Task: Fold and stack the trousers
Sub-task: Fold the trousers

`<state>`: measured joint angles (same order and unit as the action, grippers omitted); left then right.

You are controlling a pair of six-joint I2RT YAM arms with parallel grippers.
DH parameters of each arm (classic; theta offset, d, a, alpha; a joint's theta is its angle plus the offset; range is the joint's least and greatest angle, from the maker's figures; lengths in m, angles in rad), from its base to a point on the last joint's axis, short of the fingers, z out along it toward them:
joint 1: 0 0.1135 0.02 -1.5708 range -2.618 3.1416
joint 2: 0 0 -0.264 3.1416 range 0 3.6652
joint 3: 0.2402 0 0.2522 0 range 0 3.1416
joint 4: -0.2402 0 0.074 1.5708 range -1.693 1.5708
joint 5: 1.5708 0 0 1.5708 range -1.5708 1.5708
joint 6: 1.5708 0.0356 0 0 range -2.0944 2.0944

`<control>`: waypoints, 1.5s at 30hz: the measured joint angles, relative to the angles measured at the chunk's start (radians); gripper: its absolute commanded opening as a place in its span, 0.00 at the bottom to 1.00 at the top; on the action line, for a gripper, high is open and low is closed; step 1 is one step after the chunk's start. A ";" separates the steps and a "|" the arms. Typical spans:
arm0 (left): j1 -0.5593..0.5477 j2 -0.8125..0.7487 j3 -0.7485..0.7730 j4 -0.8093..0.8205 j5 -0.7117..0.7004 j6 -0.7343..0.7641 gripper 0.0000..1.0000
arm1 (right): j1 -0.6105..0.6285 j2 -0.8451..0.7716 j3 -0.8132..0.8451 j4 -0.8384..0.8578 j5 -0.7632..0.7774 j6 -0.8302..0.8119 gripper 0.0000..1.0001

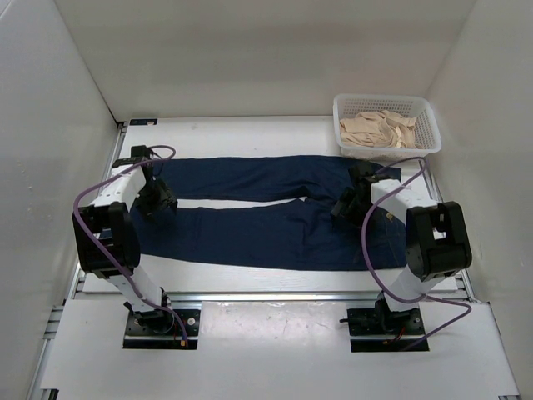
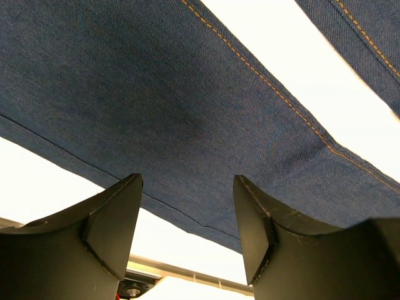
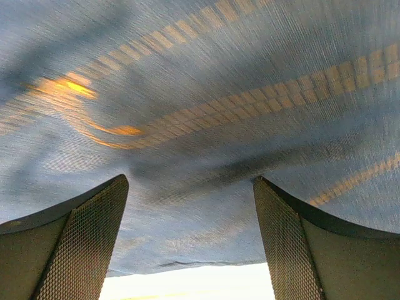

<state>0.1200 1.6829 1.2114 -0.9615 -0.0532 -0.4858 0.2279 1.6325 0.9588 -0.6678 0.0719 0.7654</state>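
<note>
The dark navy jeans [image 1: 266,212] lie flat across the table, waist at the right, both legs running left with a white gap between them. My left gripper [image 1: 155,200] is open just over the near leg by its hem; the left wrist view shows the leg's outer side edge [image 2: 187,222] between the fingers [image 2: 256,225]. My right gripper [image 1: 346,202] is open, low over the crotch and waist area; the right wrist view shows denim with tan stitching [image 3: 206,119] close under the open fingers [image 3: 284,244].
A white basket [image 1: 387,125] holding beige cloth garments [image 1: 379,129] stands at the back right, just beyond the jeans' waist. White walls close in the table on three sides. A metal rail [image 1: 275,296] runs along the near edge.
</note>
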 measured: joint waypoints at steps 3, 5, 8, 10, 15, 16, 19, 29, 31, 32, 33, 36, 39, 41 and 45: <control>0.000 0.001 0.008 -0.002 -0.004 -0.001 0.71 | -0.016 0.021 0.064 0.037 0.023 -0.026 0.85; 0.007 0.001 0.014 -0.002 -0.006 -0.003 0.71 | -0.042 0.021 0.088 0.051 0.029 -0.044 0.87; 0.042 0.000 0.011 0.000 -0.008 -0.023 0.71 | -0.075 -0.011 0.090 0.056 0.031 -0.068 0.89; 0.090 -0.010 -0.008 0.004 -0.028 -0.056 0.71 | -0.082 -0.080 0.082 0.044 0.033 -0.084 0.91; 0.282 -0.082 -0.099 -0.004 -0.073 -0.141 0.68 | -0.081 -0.323 0.060 0.011 0.027 -0.122 0.85; 0.314 -0.086 -0.106 -0.003 -0.077 -0.151 0.68 | -0.081 -0.363 0.050 0.009 0.019 -0.127 0.83; 0.418 -0.070 -0.108 0.005 -0.073 -0.159 0.63 | -0.081 -0.437 -0.009 -0.001 -0.026 -0.139 0.74; 0.560 0.101 -0.066 0.047 -0.048 -0.149 0.52 | -0.081 -0.463 -0.129 -0.106 -0.112 -0.140 0.73; 0.558 0.129 -0.050 0.060 -0.049 -0.140 0.52 | -0.081 -0.460 -0.109 -0.117 -0.112 -0.145 0.73; 0.557 0.138 -0.044 0.064 -0.051 -0.135 0.53 | -0.081 -0.457 -0.097 -0.119 -0.112 -0.145 0.73; 0.556 0.146 -0.036 0.064 -0.054 -0.132 0.53 | -0.081 -0.453 -0.087 -0.119 -0.112 -0.146 0.74; 0.556 0.170 -0.011 0.064 -0.061 -0.127 0.48 | -0.081 -0.443 -0.060 -0.119 -0.112 -0.148 0.74; 0.552 0.192 0.014 0.063 -0.063 -0.120 0.45 | -0.081 -0.442 -0.053 -0.120 -0.112 -0.146 0.74; 0.549 0.192 0.014 0.064 -0.063 -0.119 0.25 | -0.081 -0.442 -0.053 -0.121 -0.112 -0.144 0.74; 0.531 0.193 0.014 0.069 -0.064 -0.105 0.10 | -0.081 -0.445 -0.054 -0.125 -0.112 -0.139 0.75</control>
<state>0.6514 1.8759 1.2259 -0.8925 -0.1169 -0.5903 0.1471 1.1877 0.9051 -0.7925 -0.0399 0.6266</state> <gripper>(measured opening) 0.119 0.740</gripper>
